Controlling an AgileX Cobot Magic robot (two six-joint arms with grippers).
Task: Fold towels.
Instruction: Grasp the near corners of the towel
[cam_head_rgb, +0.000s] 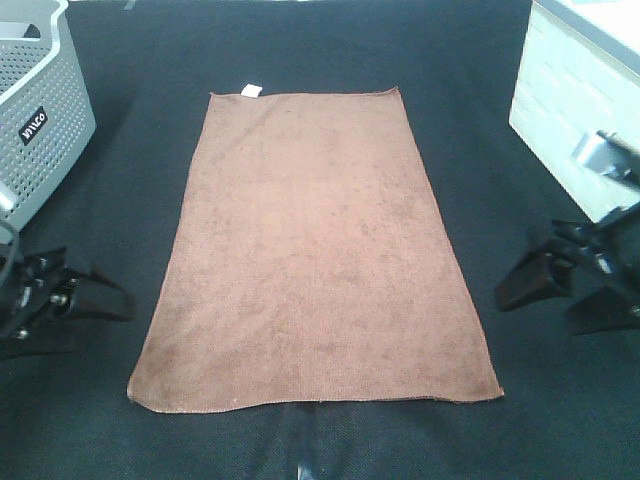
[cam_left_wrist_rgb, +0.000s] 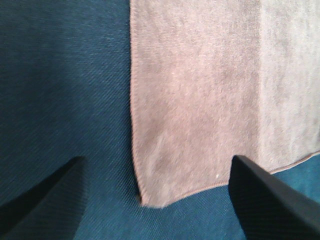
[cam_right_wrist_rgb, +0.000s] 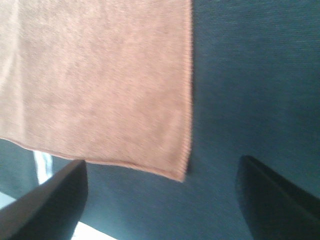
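Observation:
A brown towel (cam_head_rgb: 315, 250) lies spread flat on the dark table (cam_head_rgb: 450, 80), long side running away from me, with a small white tag (cam_head_rgb: 251, 90) at its far left corner. My left gripper (cam_head_rgb: 95, 298) rests low beside the towel's near left corner, open and empty. In the left wrist view that corner (cam_left_wrist_rgb: 150, 197) sits between the left gripper's (cam_left_wrist_rgb: 155, 205) spread black fingers (cam_left_wrist_rgb: 45, 202). My right gripper (cam_head_rgb: 560, 295) hovers off the towel's near right edge, also open. The right wrist view shows the towel (cam_right_wrist_rgb: 100, 80) with its corner just ahead of the right gripper (cam_right_wrist_rgb: 160, 200).
A grey perforated basket (cam_head_rgb: 40, 110) stands at the far left. A white brick-patterned box (cam_head_rgb: 565, 120) stands at the far right, close behind the right arm. A pale strip (cam_head_rgb: 305, 465) shows at the table's front edge.

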